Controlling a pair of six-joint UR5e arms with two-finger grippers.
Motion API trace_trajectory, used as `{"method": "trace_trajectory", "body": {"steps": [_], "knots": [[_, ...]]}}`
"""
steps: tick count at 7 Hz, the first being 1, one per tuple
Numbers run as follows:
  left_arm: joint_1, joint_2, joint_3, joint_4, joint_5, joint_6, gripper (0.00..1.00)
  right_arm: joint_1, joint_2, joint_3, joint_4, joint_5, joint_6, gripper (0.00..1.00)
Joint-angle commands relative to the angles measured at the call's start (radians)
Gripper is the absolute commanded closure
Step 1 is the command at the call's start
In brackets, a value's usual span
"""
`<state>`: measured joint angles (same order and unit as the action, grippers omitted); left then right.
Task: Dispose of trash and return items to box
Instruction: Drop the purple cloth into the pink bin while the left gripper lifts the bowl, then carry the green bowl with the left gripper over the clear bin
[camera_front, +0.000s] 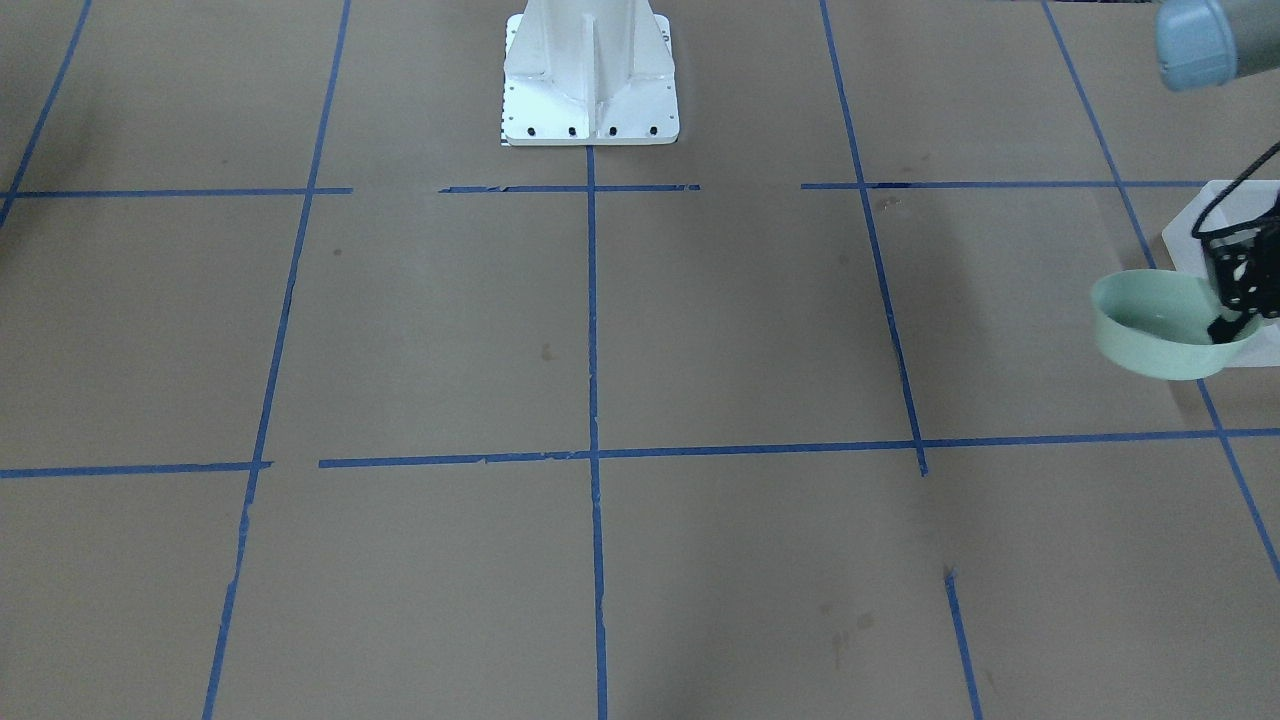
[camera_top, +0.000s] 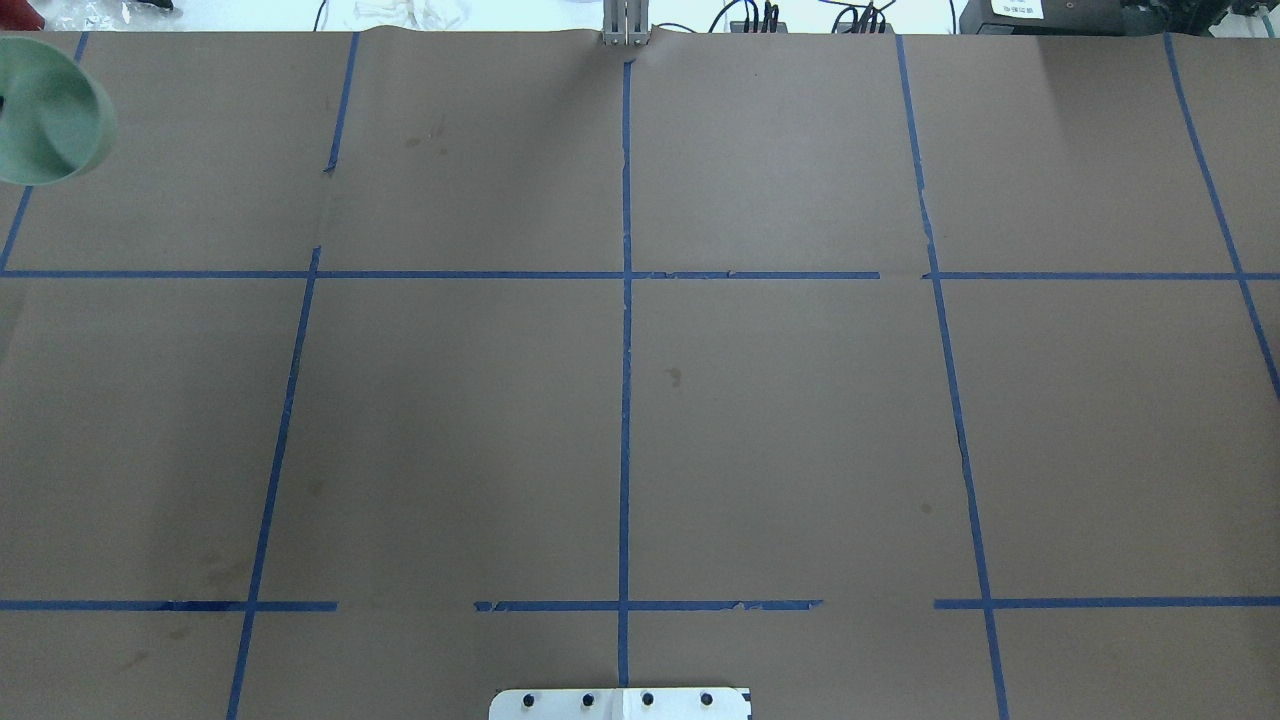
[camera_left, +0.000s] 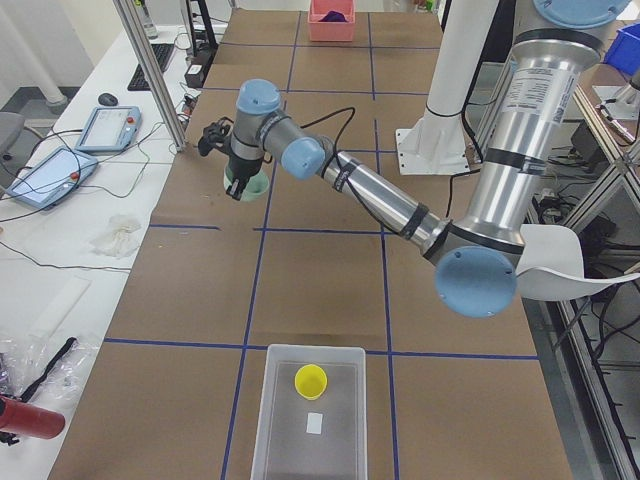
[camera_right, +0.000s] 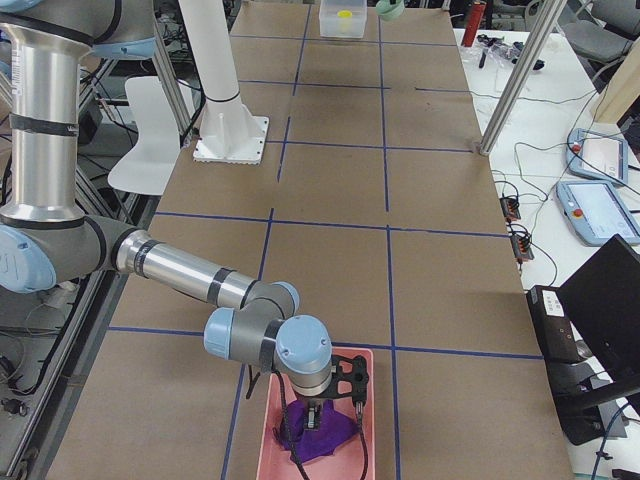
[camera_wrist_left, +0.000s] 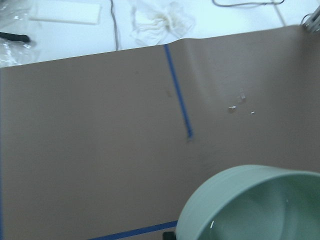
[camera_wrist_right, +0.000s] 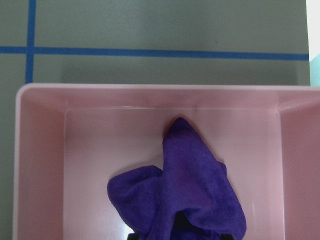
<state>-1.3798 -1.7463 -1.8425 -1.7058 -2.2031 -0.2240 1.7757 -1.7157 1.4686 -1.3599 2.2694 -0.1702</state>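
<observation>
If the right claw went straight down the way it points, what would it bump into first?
The purple cloth. The right claw points down right over it and may be touching it now; the depth is hard to judge. Under the cloth is the pink bin floor.

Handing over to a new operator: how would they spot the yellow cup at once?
Look to the table's end on the robot's left, where a frosted white bin sits. The yellow cup sits inside it, the only bright thing there beside a small white square.
</observation>
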Motion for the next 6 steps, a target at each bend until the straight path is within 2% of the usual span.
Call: {"method": "trace_trajectory", "body": {"steps": [1,2,3,5,6], "knots": [[-0.190,0.059,0.199,-0.001,0.003,0.446,1.00,-0.085,0.007,0.015,0.178,0.031,0.201,0.00],[-0.274,0.056,0.353,-0.021,0.005,0.626,1.00,-0.138,0.028,0.015,0.273,0.042,0.321,0.00],[-0.327,0.057,0.476,-0.055,0.006,0.738,1.00,-0.172,0.056,0.027,0.301,0.083,0.381,0.00],[-0.369,0.106,0.618,-0.113,0.044,0.772,1.00,-0.234,0.091,0.122,0.288,0.090,0.470,0.00],[-0.366,0.176,0.617,-0.124,0.049,0.763,1.00,-0.248,0.109,0.159,0.260,0.091,0.503,0.00]]}}
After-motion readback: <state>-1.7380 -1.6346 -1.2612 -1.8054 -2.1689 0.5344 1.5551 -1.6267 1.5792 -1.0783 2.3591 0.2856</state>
